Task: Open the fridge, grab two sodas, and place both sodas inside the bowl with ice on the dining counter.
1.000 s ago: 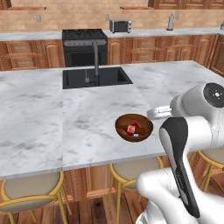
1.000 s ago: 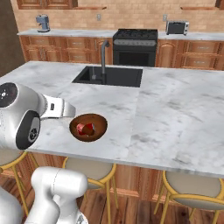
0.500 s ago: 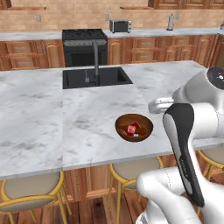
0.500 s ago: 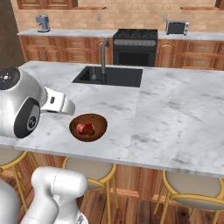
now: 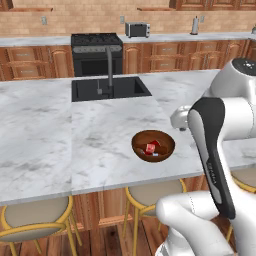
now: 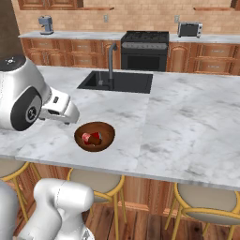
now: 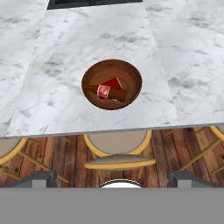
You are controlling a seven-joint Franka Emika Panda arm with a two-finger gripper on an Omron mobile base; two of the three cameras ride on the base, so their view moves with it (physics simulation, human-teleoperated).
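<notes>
A: Where are the sodas?
B: Both lie in the wooden bowl (image 7: 112, 84): the brown bottle (image 7: 109, 92) with its red label across the middle, the red soda (image 7: 114, 82) touching it behind.
A: And the bowl?
B: On the marble dining counter (image 5: 60, 140), near its front edge, above a yellow-legged stool (image 7: 119, 154). The black sink (image 5: 109, 88) sits farther back.
A: The gripper?
B: The gripper (image 7: 112, 177) is spread wide and empty, pulled back off the counter edge.
</notes>
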